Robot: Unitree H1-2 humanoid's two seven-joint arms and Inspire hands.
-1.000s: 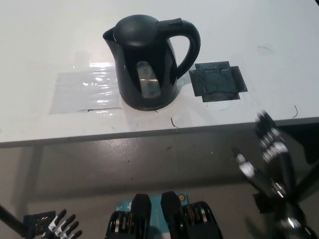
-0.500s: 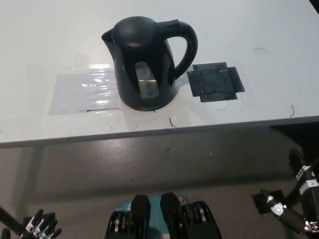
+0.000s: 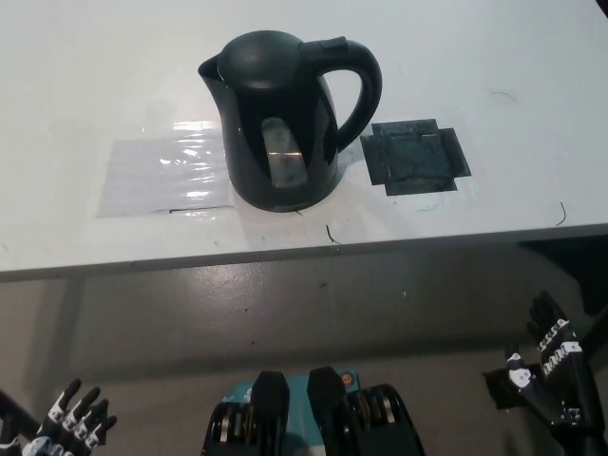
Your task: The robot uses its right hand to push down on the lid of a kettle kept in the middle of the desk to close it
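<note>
One head camera looked steeply down, near the desk (image 3: 494, 57) front edge, with floor filling the lower half

- Right hand (image 3: 549, 366): black, low at the picture's bottom right, below the table edge, fingers pointing up and apart, holding nothing.
- Left hand (image 3: 74, 414): at the bottom left corner, only partly in view, fingers spread and pointing up to the right, holding nothing.
</note>
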